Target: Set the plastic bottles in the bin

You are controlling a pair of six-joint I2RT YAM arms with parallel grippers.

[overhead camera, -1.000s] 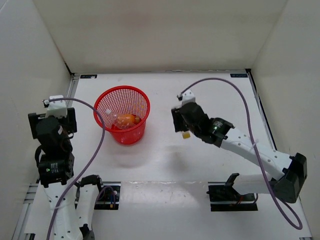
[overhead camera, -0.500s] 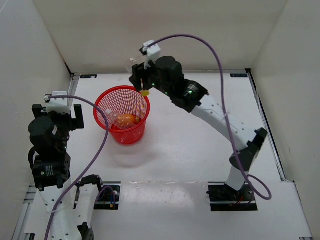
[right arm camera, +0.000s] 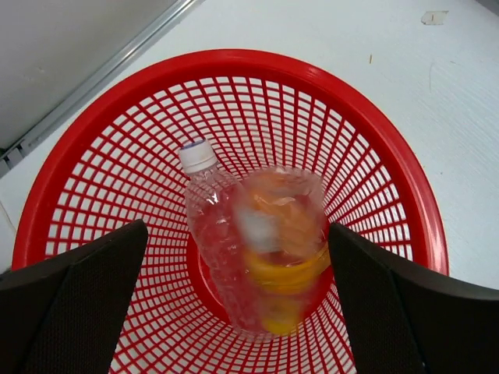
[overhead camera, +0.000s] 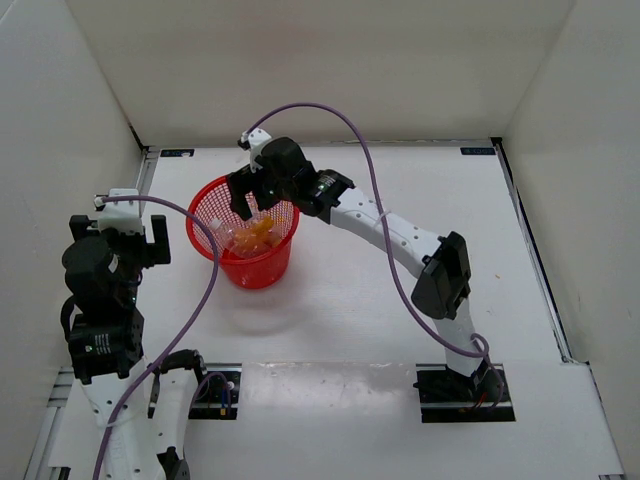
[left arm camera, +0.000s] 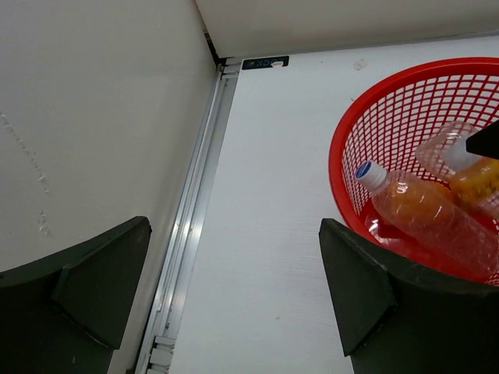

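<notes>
Bin (right arm camera: 234, 57) of round red plastic mesh, clear glossy bottles (right arm camera: 214, 226) inside

Top external looks down from behind the arms (overhead camera: 400, 240); right wrist faces straight down, close over the bin (right arm camera: 234, 61); left wrist views it obliquely from beside.

The white table (overhead camera: 340, 320) fills the middle of the top view, with white walls on three sides. The bin (overhead camera: 262, 272) stands upright on it in the upper left part, apart from the walls. A metal rail (overhead camera: 143, 175) runs along the table's left edge. A small black label (overhead camera: 176, 153) sits in the upper left corner. Two black plates (overhead camera: 500, 408) lie at the lower edge.
</notes>
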